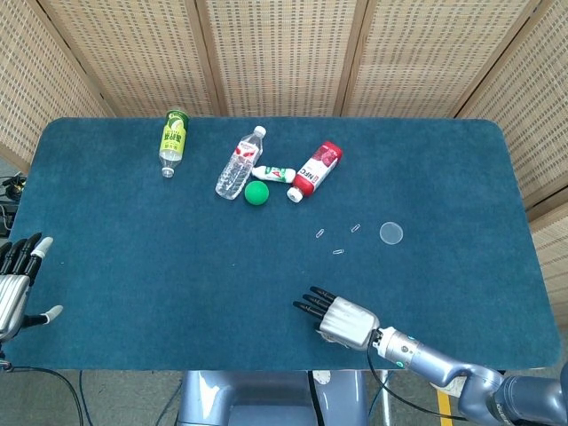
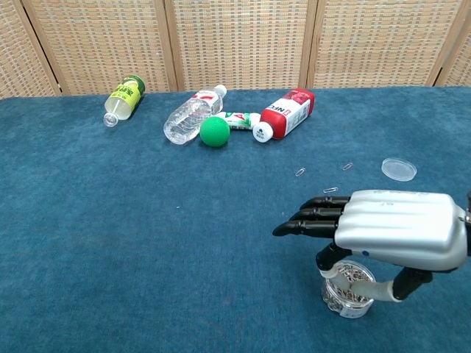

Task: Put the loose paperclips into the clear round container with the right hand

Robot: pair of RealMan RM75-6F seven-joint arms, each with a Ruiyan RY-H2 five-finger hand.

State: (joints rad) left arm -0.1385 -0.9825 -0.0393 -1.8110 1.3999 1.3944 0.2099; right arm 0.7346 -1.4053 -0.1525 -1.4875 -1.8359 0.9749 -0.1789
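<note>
My right hand (image 2: 394, 232) hovers palm down right over the clear round container (image 2: 347, 294), which is filled with paperclips near the table's front edge. Its long fingers stretch to the left. The thumb and one finger curl in beneath the palm at the container's mouth; whether they pinch a clip is hidden. In the head view the right hand (image 1: 342, 319) covers the container. Three loose paperclips (image 2: 300, 172) (image 2: 348, 167) (image 2: 330, 190) lie on the blue cloth beyond the hand. The left hand (image 1: 18, 284) rests at the table's left edge with fingers apart and nothing in it.
The container's clear lid (image 2: 399, 169) lies flat to the right of the clips. At the back lie a green bottle (image 2: 124, 95), a clear water bottle (image 2: 191, 114), a green ball (image 2: 215, 132), a small tube (image 2: 239, 120) and a red-and-white bottle (image 2: 285, 112).
</note>
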